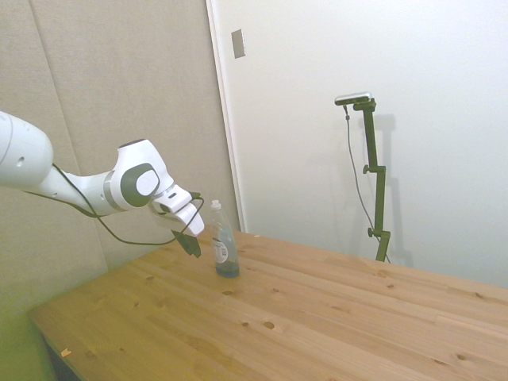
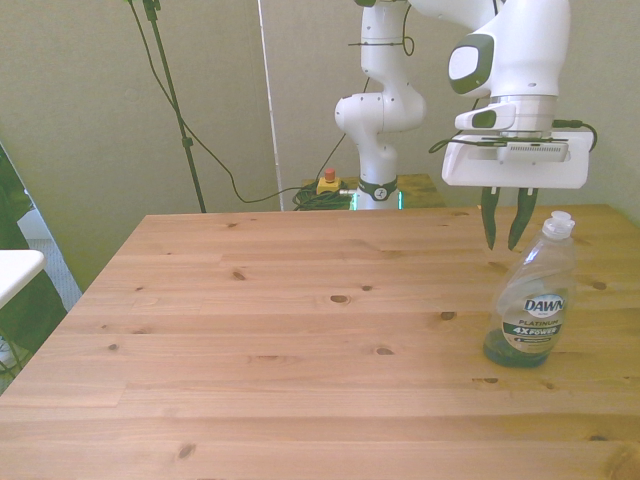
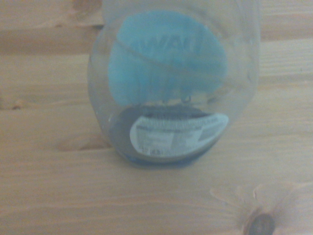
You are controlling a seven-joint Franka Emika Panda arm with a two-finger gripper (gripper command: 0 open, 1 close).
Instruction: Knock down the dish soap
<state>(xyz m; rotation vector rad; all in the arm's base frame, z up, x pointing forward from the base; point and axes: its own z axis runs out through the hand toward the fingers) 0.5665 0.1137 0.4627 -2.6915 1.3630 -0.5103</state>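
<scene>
1. Where the side view looks across the table, the dish soap stands upright near the table's far left edge. The gripper hangs just beside the bottle, on its left, with dark fingers pointing down; whether it touches the bottle cannot be told.
2. From the front view, the dish soap stands upright on the table, near its edge at the front view's right. The gripper sits just behind the bottle's cap, its fingers slightly apart and holding nothing.
3. Through the wrist view, the dish soap fills the frame, blurred, its label visible, standing on the table.
</scene>
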